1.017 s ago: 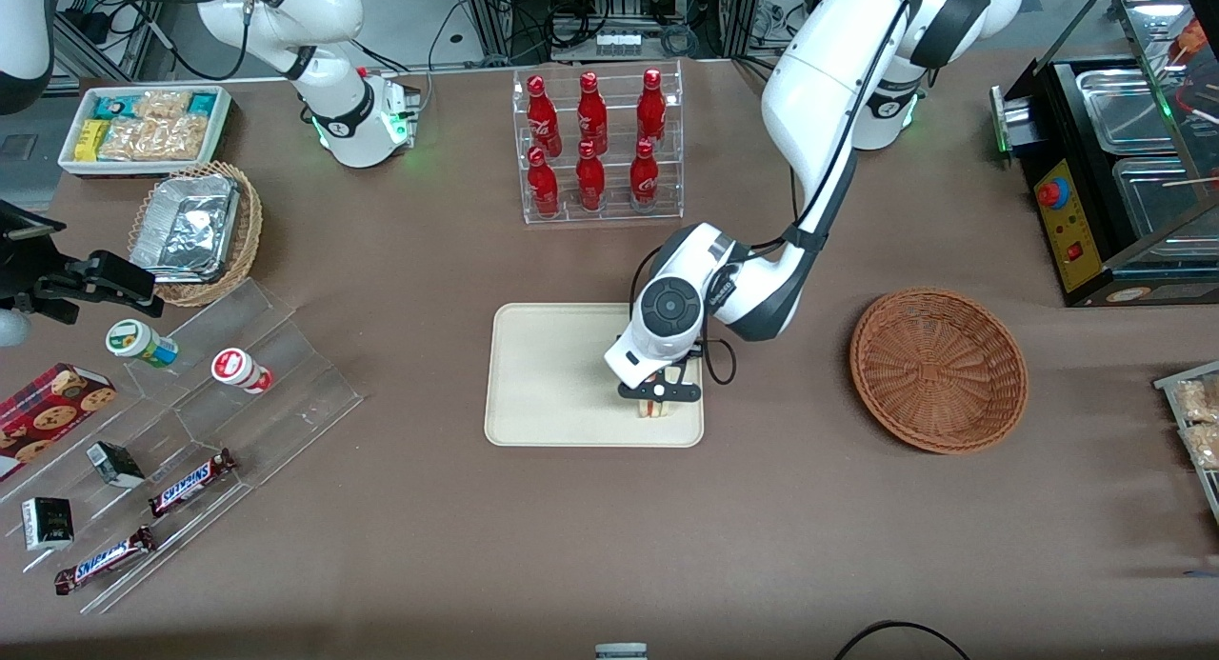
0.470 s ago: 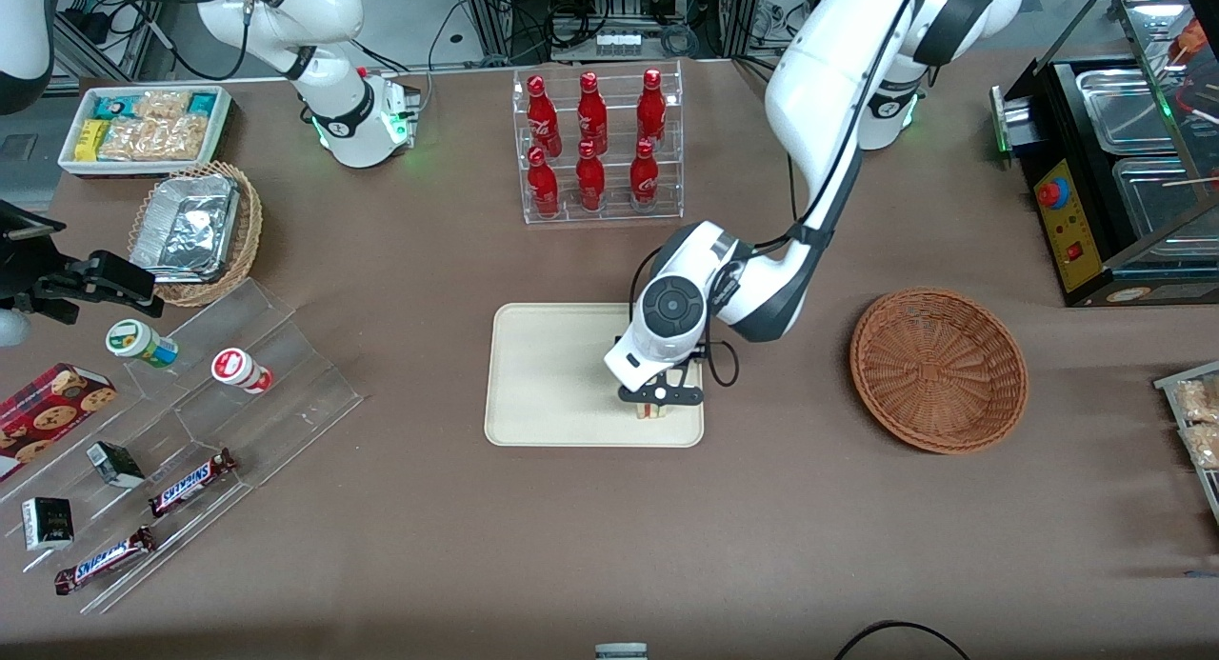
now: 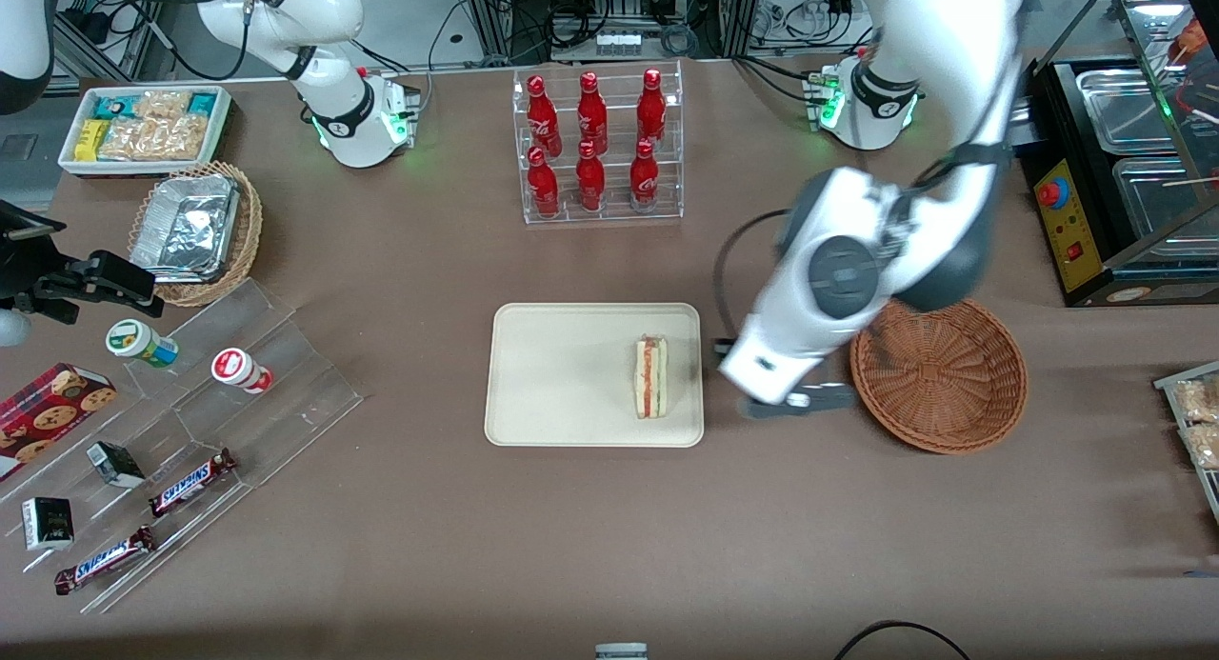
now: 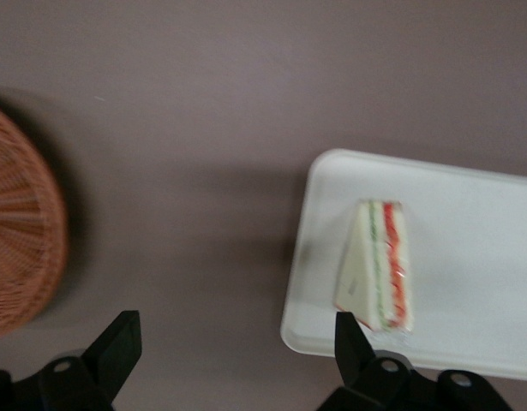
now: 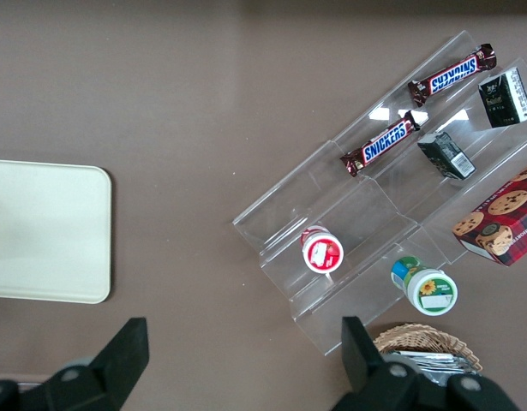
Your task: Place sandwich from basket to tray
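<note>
The sandwich [image 3: 651, 376] lies on the tray [image 3: 562, 374], near the edge closest to the basket [image 3: 938, 370]. The end effector [image 3: 798, 403] hovers over the desk between tray and basket, fingers spread wide, empty. Likely light, soft, crushable: grip gently across the bread faces.

Left arm motion-blurred beside basket [image 3: 939, 370], covering part of its back rim. Gripper [image 3: 798, 403] fingers smeared there. Wrist view crops basket and tray; sandwich [image 4: 379, 264] is soft.
</note>
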`<state>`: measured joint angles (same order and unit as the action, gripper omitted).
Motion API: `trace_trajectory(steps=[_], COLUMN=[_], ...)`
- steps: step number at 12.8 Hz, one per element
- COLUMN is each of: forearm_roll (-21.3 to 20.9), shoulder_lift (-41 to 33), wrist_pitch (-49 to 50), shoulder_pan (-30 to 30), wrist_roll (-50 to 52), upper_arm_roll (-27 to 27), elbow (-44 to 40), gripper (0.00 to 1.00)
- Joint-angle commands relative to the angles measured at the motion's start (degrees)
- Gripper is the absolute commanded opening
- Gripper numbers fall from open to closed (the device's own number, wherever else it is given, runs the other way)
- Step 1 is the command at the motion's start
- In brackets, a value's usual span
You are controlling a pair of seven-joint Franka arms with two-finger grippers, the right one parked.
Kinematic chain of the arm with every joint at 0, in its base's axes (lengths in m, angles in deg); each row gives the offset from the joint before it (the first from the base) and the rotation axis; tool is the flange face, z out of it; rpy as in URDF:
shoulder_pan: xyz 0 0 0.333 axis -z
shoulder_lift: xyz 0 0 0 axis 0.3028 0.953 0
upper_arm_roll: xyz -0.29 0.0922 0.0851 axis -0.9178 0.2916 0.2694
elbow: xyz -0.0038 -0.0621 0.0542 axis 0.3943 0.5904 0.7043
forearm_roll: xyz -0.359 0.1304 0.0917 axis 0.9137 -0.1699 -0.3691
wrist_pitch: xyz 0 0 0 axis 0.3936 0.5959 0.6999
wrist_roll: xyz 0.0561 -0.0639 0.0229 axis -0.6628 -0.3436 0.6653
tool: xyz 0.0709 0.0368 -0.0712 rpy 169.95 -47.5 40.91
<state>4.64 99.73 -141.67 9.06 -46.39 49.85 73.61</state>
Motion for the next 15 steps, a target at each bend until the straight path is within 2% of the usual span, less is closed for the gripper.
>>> trace_trajectory(steps=[1, 4, 6, 8, 12, 15], forearm_roll=[-1.4, -4.0, -4.2, -3.9, -3.2, -3.1], shoulder_lift=[-9.1, -13.8, -17.2, -20.6, -25.5, -27.3], wrist_pitch=[0.1, 4.1, 9.1, 12.3, 15.6, 19.6], shoulder_pan=[-2.6, -5.8, -9.2, -12.7, -20.9, -22.0], wrist_roll=[0.5, -1.5, -9.3, -12.7, -18.5, -24.0], upper_arm_roll=[2.9, 4.0, 4.0, 3.5, -2.9, -3.4], elbow=[7.8, 8.9, 8.7, 8.8, 8.5, 6.5], gripper=[1.00, 1.00, 1.00, 0.98, 1.00, 1.00])
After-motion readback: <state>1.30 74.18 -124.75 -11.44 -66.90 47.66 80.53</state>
